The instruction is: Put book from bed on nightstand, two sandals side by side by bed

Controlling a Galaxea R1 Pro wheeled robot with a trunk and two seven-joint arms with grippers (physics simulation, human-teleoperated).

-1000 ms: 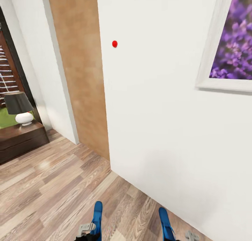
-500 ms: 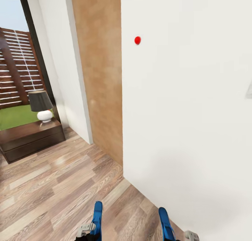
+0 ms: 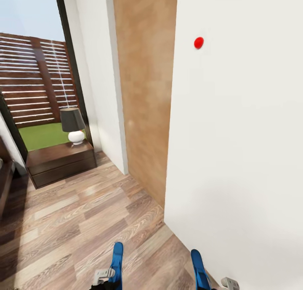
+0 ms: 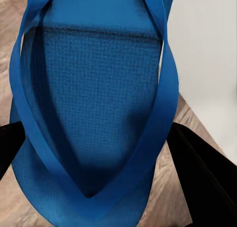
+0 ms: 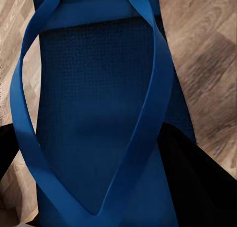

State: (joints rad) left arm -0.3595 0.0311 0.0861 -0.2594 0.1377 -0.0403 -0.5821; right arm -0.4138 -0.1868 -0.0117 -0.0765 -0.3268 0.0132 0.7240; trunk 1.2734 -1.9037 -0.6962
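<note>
The floor [image 3: 84, 214] is brown wood plank, running from the lower edge of the head view up to a white wall [image 3: 235, 155] at the right and a tan panel [image 3: 143, 92] beside it. On the floor at the left, against the window [image 3: 38, 83], stands a low dark-brown nightstand [image 3: 61, 163] with drawer fronts. A lamp [image 3: 73, 125] with a dark shade and a round white base sits on its top, near the right end. A dark wooden edge, too cut off to name, shows at the far left.
</note>
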